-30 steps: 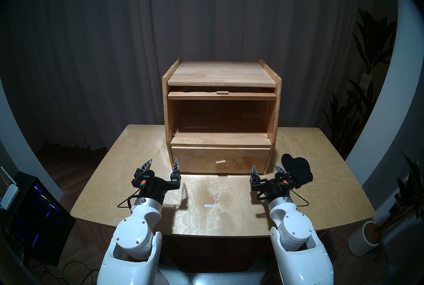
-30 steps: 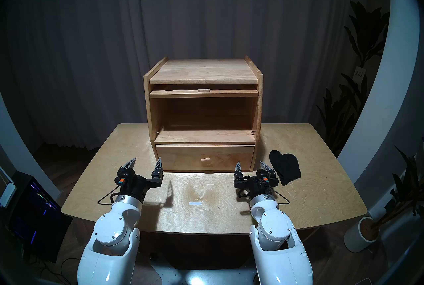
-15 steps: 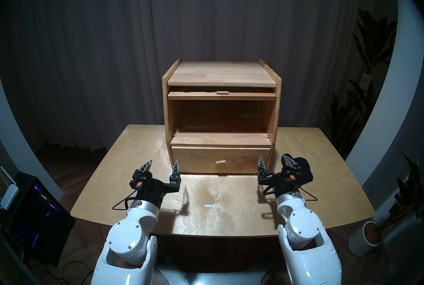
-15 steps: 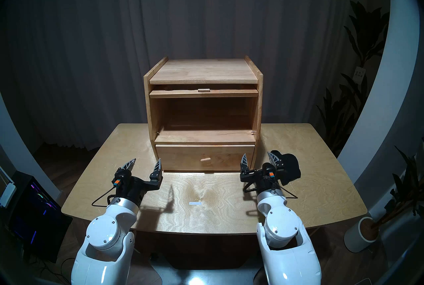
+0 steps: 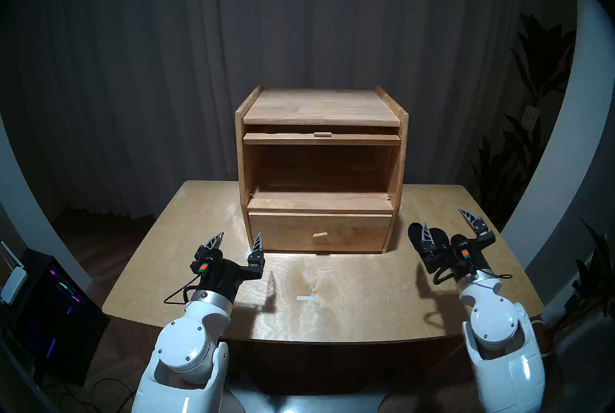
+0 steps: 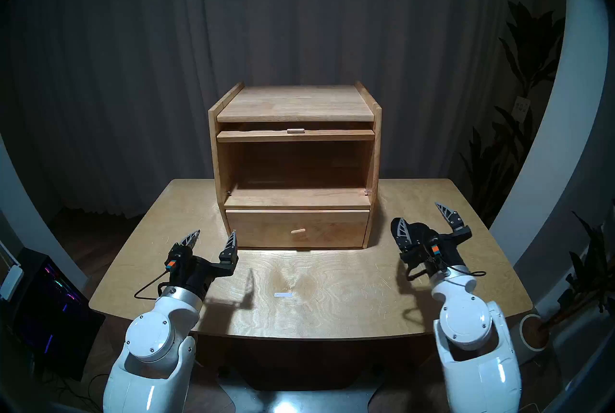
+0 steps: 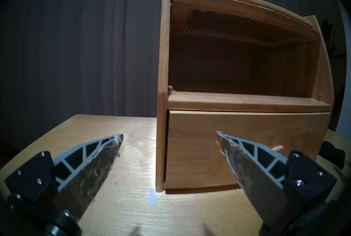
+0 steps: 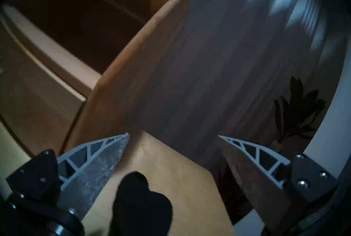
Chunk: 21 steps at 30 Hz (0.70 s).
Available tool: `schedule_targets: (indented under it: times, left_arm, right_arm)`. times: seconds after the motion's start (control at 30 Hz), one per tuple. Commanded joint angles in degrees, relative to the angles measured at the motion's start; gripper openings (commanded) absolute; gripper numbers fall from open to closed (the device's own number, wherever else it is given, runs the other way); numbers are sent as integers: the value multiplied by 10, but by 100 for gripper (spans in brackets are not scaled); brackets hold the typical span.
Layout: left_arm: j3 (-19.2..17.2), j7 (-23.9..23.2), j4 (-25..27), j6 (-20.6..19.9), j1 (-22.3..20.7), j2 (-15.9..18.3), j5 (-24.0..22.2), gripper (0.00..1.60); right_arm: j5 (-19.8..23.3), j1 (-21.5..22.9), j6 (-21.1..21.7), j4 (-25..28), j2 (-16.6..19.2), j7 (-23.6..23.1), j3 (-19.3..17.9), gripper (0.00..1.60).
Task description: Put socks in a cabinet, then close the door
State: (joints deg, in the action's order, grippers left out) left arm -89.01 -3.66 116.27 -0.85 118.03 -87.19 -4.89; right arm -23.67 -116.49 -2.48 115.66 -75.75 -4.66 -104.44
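Observation:
The light-brown wooden cabinet [image 5: 319,106] stands at the table's back middle with its upper compartment open and empty. Its door [image 5: 366,138] is flipped up under the top, showing only its front edge and tab handle [image 5: 322,134]. The ribbed window shows in the left wrist view [image 7: 228,26]. The black socks [image 5: 440,235] lie on the table right of the cabinet and also show in the right wrist view [image 8: 140,201]. My right gripper [image 5: 441,216] is wide open well above them, holding nothing. My left gripper [image 5: 240,233] is open and empty, left of the drawer front.
The lower drawer [image 5: 352,232] with a peg knob [image 5: 320,234] is shut. A white tape mark [image 5: 305,298] lies on the wooden table [image 5: 332,319]. A potted plant [image 6: 532,332] stands off the table's right edge, a computer case [image 5: 50,312] on the left floor.
My right arm has swung right and forward, from in front of the drawer's right corner to over the socks. The left arm has hardly moved.

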Motion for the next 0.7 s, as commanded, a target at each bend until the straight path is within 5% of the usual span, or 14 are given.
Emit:
schedule_targets:
  times: [0.0, 0.33, 0.67]
  left_arm:
    - [-1, 0, 9, 3, -5, 1, 0, 160]
    - [-1, -1, 9, 4, -6, 5, -6, 160]
    - [-1, -1, 12, 5, -5, 8, -9, 160]
  right_arm:
    - [-63, -19, -5, 36, 65, -41, -84, 160]
    - [-155, -71, -24, 30, 128, -155, -133, 160]
    - [-245, -80, -86, 0, 192, -275, -136, 160]
